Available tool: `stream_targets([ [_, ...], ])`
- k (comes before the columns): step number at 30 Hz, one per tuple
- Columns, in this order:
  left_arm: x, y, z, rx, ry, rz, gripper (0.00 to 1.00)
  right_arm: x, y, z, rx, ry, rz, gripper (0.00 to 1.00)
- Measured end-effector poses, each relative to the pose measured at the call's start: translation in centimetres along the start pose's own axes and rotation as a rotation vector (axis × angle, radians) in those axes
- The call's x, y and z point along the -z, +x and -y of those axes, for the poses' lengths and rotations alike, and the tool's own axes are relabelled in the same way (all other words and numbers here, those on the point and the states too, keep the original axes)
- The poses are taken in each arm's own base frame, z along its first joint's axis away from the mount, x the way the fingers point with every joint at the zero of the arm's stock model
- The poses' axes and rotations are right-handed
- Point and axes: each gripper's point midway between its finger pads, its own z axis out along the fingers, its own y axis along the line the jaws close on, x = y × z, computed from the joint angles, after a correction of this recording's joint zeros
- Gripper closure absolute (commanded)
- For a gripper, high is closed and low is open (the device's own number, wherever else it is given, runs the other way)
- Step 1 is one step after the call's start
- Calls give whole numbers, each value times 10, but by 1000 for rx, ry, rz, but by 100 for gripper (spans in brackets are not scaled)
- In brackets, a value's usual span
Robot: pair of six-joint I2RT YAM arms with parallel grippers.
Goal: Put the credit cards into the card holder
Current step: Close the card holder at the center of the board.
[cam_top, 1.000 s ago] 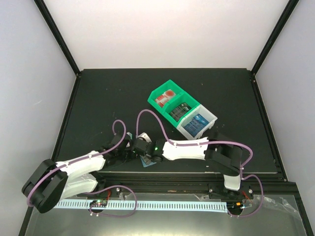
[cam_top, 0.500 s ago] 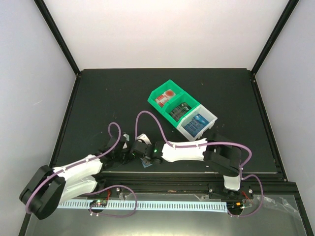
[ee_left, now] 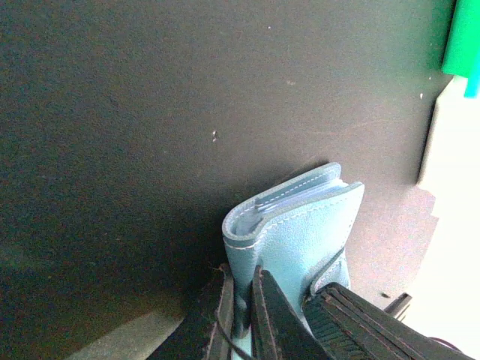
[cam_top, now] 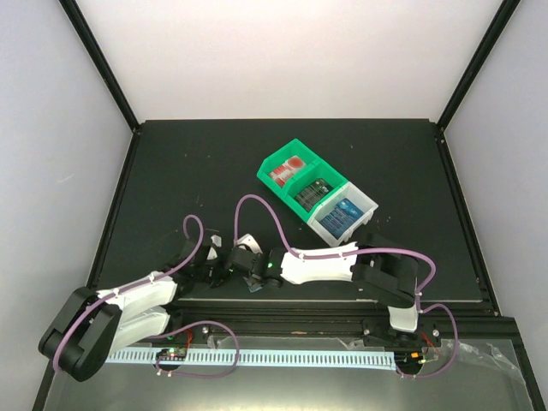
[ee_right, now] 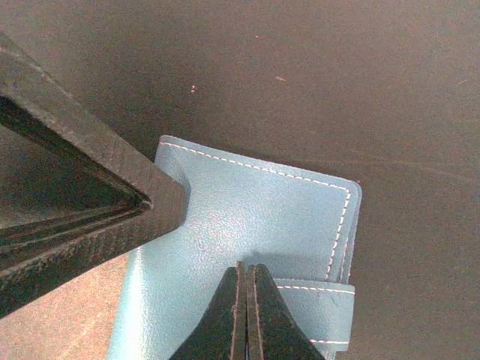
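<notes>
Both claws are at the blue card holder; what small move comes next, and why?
Probably the right claw should work the clasp tab free: the card holder is folded shut, its edge pinched by the left claw, pockets closed.

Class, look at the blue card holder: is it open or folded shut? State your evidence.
Folded shut. The card holder has its cover doubled over the clear pockets, and its strap lies across the cover.

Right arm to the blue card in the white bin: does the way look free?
Probably yes. The white bin is open on top with nothing over the blue card, and it sits near that arm. The right gripper first has to leave the card holder.
</notes>
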Motion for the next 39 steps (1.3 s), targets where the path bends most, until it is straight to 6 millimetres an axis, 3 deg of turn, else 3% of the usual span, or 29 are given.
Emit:
stream_targets([
  [13,1,0,0,13,8,-10,92,-4,6,-1,-47,-60,20,99],
  [16,1,0,0,8,7,-11,86,0,0,-1,-74,-99,25,89],
  [22,4,-2,3,-30,-14,-12,58,9,-3,1,-121,-188,-26,66],
  [30,22,-19,43,-168,-3,40,38,40,-19,33,-135,-182,-9,44],
  [33,27,-21,47,-207,-17,44,35,38,-2,33,-80,-185,-58,36],
  [39,34,-14,27,-233,-97,32,33,34,71,30,52,-238,-236,32],
])
